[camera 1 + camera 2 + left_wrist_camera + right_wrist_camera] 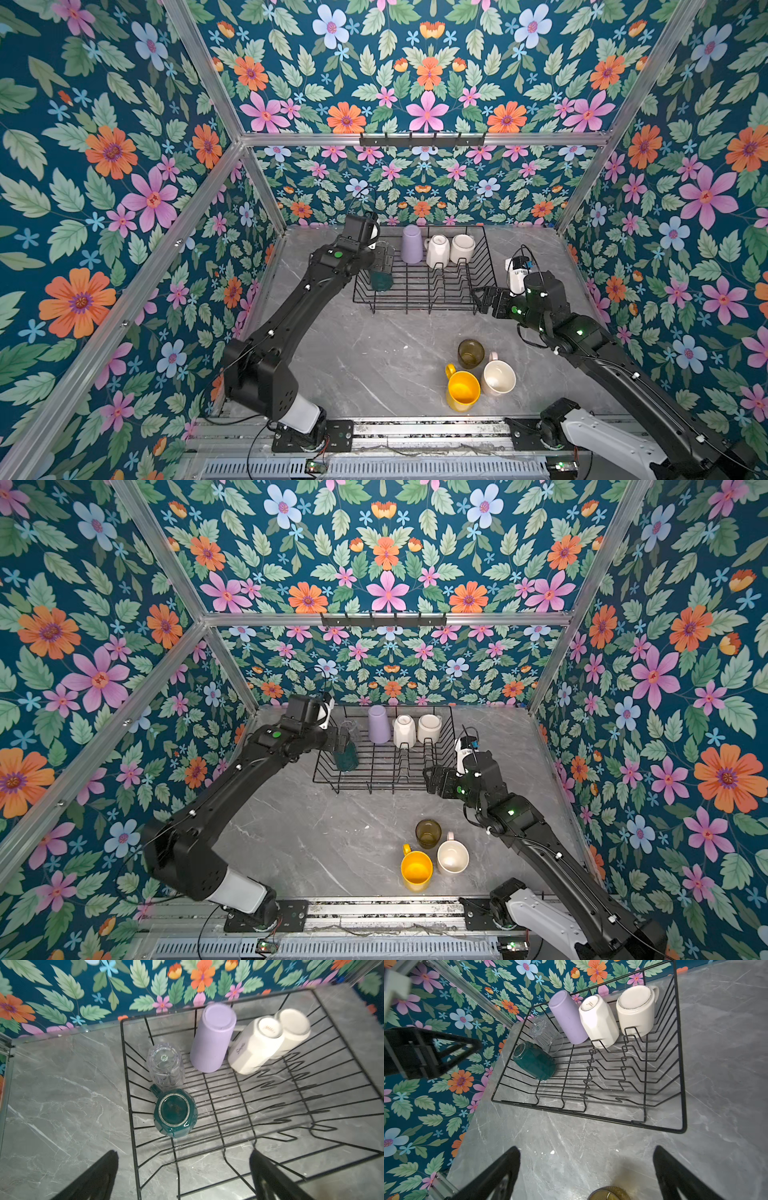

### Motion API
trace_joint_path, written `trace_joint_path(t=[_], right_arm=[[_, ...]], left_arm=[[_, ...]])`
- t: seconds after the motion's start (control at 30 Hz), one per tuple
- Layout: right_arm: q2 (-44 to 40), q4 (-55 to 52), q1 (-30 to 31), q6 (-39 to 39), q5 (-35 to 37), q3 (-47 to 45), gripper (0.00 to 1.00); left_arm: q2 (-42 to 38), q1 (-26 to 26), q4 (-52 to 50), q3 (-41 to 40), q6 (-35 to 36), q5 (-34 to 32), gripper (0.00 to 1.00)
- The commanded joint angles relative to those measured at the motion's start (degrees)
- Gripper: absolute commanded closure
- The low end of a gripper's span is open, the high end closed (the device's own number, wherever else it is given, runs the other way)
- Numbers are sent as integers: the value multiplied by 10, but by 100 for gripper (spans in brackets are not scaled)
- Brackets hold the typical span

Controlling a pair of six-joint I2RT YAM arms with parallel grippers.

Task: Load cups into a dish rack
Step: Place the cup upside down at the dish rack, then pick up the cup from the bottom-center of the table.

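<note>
Five cups sit mouth-down in the dish rack (419, 305) at upper centre in both top views. Three wait on the table (353, 365) at lower right: the olive-brown glass (471, 353), the yellow mug (462, 388) and the pale pink mug (498, 376), close together and mouth-up. Our right gripper (483, 300) hangs at the rack's lower right corner, jaws spread wide and empty. The glass lies just below it in the frame, nearest of the three, its long axis vertical. Our left gripper (184, 1155), also spread and empty, hovers above the dark green mug (381, 280) at the rack's left end, well apart from the cluster. We judge the right arm nearer.
</note>
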Motion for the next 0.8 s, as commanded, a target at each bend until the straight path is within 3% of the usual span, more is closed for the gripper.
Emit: trace_joint_path(t=[0.0,0.1,0.4,0.77], right_arm=[[5,-11,-4,9,18,-4,1],[18,-10,-11,18,15,-5,2],[49,-27,-33,26,13,2,2],[41,-18,-91,14,-20,-37,2]], left_arm=[[-49,-4,18,-31,-31,47,3],[-93,-23,21,-75,-68,83,7],[-167,-131,-9,-171,-168,78,22],[-201,-329,-27,-251,-293,-2,28]])
